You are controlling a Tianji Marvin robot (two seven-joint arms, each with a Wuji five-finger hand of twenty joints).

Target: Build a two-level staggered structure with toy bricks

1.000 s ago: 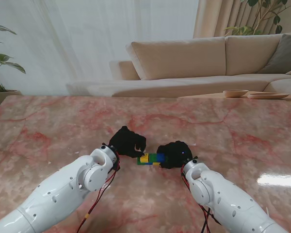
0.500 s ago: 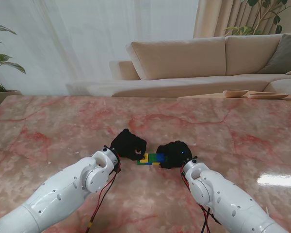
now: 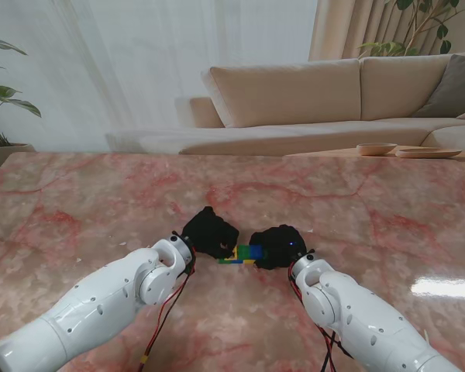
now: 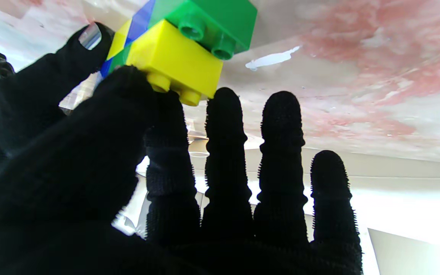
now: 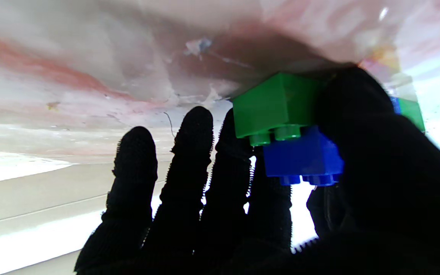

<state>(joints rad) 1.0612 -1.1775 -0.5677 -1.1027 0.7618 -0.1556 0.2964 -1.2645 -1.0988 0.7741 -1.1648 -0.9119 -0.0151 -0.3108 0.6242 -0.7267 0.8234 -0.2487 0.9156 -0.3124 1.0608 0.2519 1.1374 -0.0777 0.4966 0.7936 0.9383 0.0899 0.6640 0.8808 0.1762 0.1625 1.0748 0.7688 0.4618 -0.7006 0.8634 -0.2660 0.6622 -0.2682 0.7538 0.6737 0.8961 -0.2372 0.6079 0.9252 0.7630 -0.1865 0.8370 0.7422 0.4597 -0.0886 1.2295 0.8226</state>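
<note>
Green-based brick stack (image 3: 242, 255) runs left-right between both hands.

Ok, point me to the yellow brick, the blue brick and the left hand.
yellow brick (image 4: 174, 63), left wrist view, its broad side face.
blue brick (image 5: 304, 156), right wrist view, its side face.
left hand (image 3: 209, 232), stand view, back of the glove.

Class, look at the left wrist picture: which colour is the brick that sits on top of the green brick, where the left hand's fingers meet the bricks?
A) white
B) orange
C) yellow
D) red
C: in the left wrist view the yellow brick is stacked on the green brick, offset so that two green studs show, and the left hand has its thumb and first finger on it.
</note>
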